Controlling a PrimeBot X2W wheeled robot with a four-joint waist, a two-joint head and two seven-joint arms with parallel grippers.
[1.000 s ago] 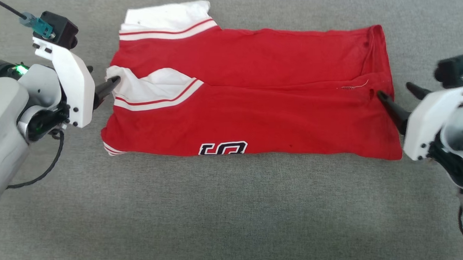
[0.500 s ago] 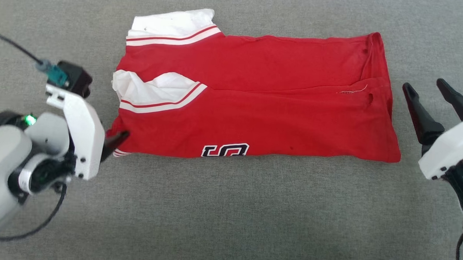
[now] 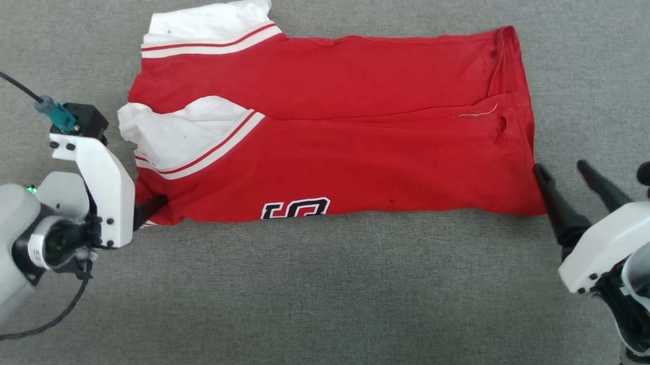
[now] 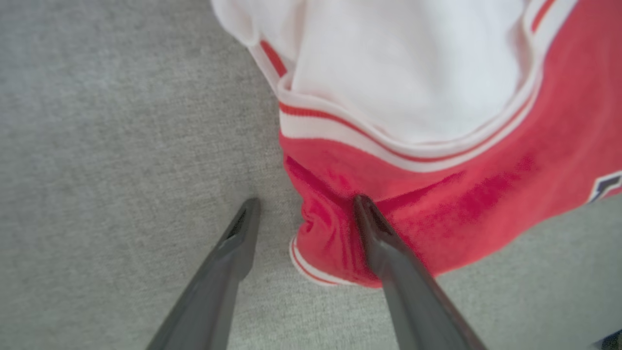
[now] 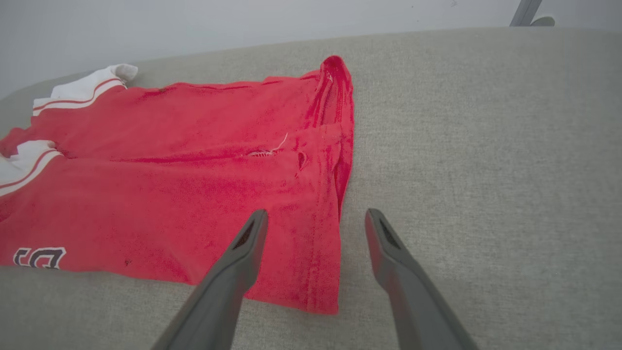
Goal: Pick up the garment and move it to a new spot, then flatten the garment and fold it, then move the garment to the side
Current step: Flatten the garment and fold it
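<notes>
Red with white sleeves, the garment (image 3: 332,123) lies folded into a long band on the grey fabric surface (image 3: 321,301). It sits toward 12 o'clock in the head view, with its long edges running from 9 to 3. One white sleeve (image 3: 206,21) juts out at 11 o'clock, and a second sleeve (image 3: 181,131) is tucked across the 9 o'clock end. The near edge is a straight fold with the number print (image 3: 296,207) cut off along it. The hem (image 3: 514,102) closes the 3 o'clock end, with a small hole (image 3: 501,124) just inside it.

At 8 o'clock the left gripper (image 4: 306,203) has its fingers spread and straddles the garment's near corner. One finger is over the red cloth and the other over bare surface. I cannot tell whether it presses down.

At 4 o'clock the right gripper (image 3: 560,168) also has its fingers spread, and nothing is between them. In its wrist view one finger reaches over the hem corner while the other is over bare grey.

A wide strip of bare fabric stretches from 5 to 7 o'clock, nearer than the garment. Narrower margins lie beyond both short ends.
</notes>
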